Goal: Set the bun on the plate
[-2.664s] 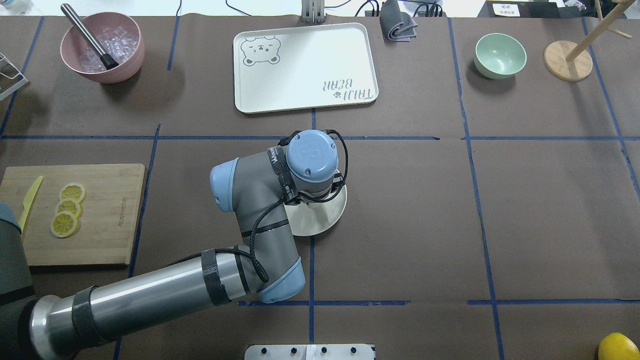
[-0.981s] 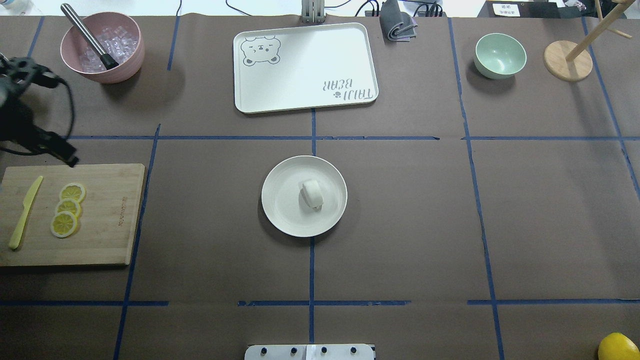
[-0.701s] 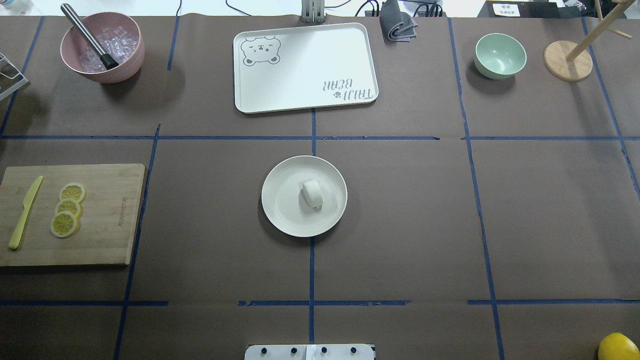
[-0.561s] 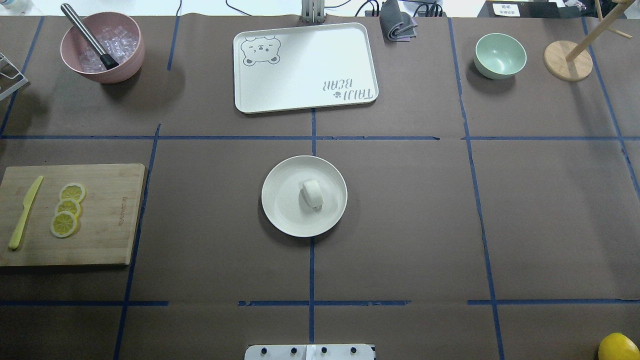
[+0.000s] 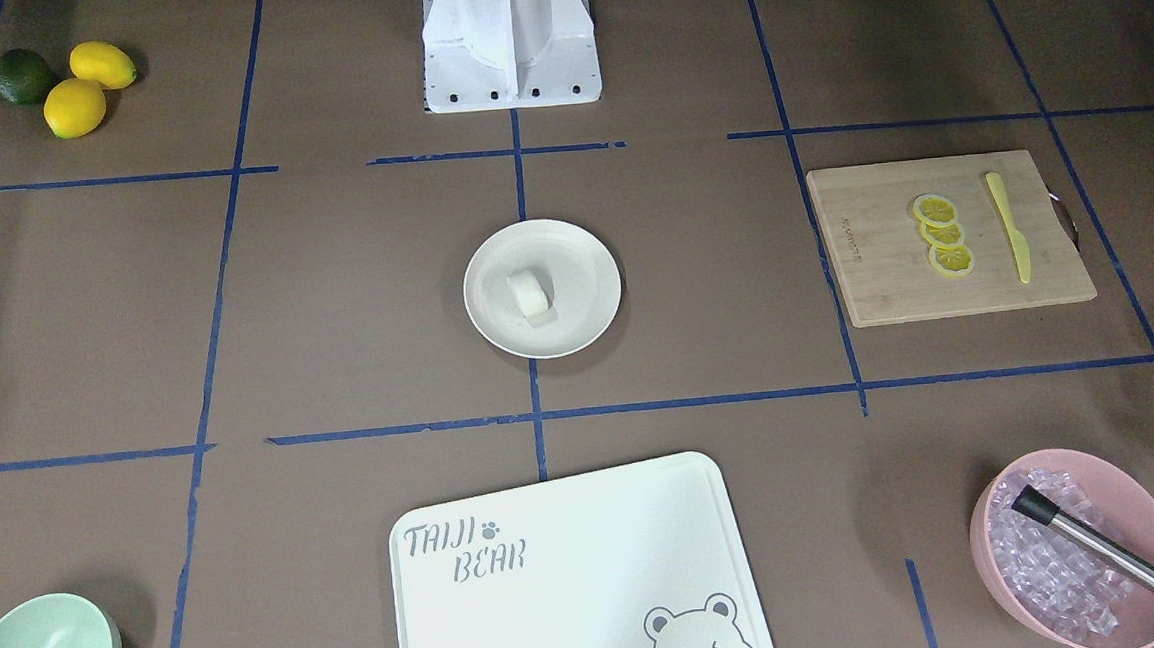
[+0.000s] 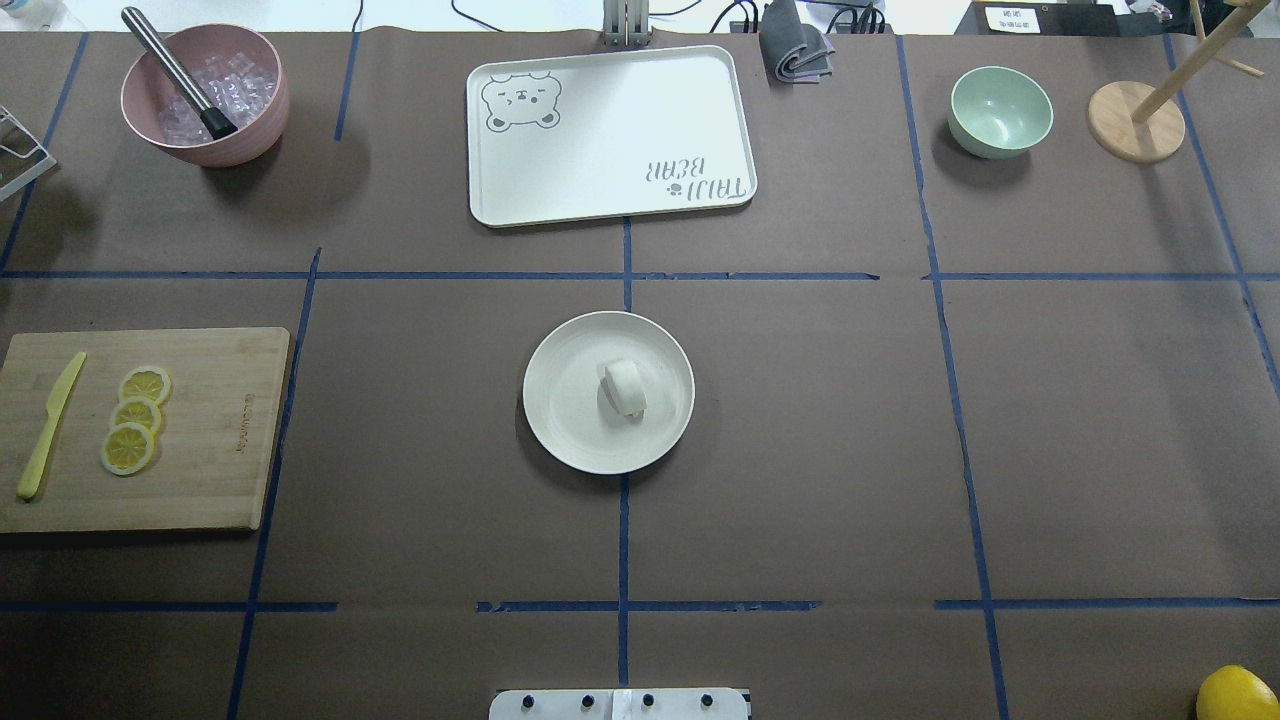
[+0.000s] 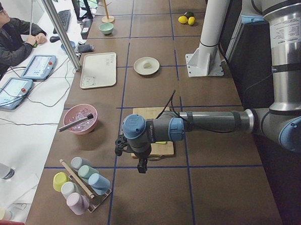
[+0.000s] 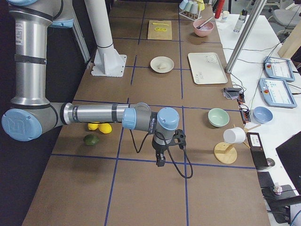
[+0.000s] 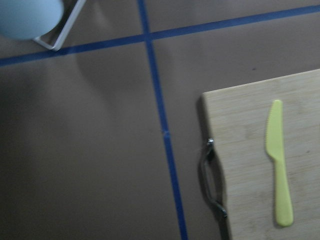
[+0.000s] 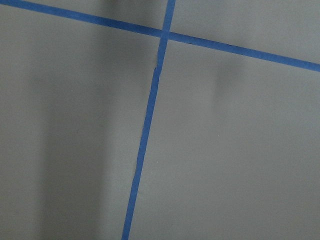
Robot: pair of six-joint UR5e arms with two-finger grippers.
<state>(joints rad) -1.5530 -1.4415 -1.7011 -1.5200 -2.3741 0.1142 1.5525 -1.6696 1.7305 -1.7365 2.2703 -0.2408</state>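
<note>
The small white bun lies on the round cream plate at the table's middle, a little right of the plate's centre. The front view shows the bun on the plate too. No arm is over them. My left gripper shows only in the left side view, hanging past the cutting board's end; I cannot tell whether it is open or shut. My right gripper shows only in the right side view, far from the plate, and I cannot tell its state either. Neither wrist view shows fingers.
A wooden cutting board with lemon slices and a yellow knife lies at the left. At the back stand a pink bowl of ice, a bear-printed tray and a mint bowl. A lemon sits front right.
The left arm, which stood over the plate 2.7 s ago, has drawn back to the left and left the overhead view. The bun lies uncovered on the plate and has not moved since.
</note>
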